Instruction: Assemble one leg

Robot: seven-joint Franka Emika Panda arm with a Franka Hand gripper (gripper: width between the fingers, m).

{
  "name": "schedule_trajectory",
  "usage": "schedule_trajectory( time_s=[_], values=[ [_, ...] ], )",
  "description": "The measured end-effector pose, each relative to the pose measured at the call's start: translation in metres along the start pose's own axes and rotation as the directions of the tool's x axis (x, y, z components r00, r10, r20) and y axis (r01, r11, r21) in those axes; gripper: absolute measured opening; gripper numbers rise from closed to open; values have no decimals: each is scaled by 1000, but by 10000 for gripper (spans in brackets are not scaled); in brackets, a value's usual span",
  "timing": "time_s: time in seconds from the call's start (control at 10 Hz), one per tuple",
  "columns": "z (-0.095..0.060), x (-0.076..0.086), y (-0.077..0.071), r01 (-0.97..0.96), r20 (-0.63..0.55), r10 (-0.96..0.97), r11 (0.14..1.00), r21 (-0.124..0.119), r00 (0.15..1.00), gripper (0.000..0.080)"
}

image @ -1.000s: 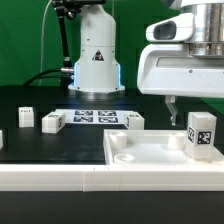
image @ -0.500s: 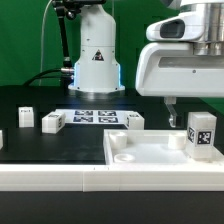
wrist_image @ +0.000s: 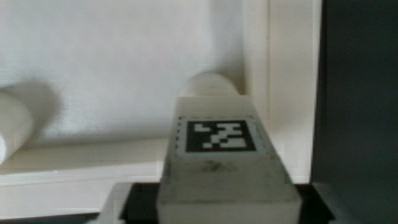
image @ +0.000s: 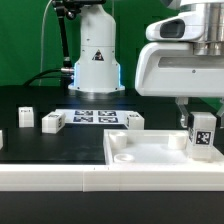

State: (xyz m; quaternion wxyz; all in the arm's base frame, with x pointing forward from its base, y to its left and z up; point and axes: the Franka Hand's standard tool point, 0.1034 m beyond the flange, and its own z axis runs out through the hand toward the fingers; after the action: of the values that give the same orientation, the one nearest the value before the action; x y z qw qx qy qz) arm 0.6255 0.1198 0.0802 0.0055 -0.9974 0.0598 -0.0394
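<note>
The gripper (image: pixel 198 112) is closed on the upper end of the leg (image: pixel 203 136), which stands upright directly below it, tag facing outward, on a corner of the large flat white piece (image: pixel 150 152). The leg touches the piece. For a good seat, I'd keep the leg vertical and hold firm while turning it.

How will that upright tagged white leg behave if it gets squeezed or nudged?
The leg looks like rigid moulded plastic, so it probably won't flex when gripped. It stands on end, taller than wide, so a sideways nudge could tip it. Its smooth faces might slip slightly.
</note>
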Motion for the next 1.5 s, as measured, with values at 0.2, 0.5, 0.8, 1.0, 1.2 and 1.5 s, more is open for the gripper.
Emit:
schedule_trajectory(
  time_s=[0.2,0.5,0.8,1.0,1.2,1.5],
  values=[
    [0,0,0,-111,-4,111,994,3,994,290],
    [1,-2,0,-439,-17,439,899,3,898,290],
    [1,-3,1,-720,-29,720,694,10,694,290],
    [2,-5,-1,-872,-26,872,489,11,488,291],
    [2,-6,-5,-963,-29,962,270,15,270,291],
    [2,-6,-4,-992,-6,993,121,21,121,298]
  ],
)
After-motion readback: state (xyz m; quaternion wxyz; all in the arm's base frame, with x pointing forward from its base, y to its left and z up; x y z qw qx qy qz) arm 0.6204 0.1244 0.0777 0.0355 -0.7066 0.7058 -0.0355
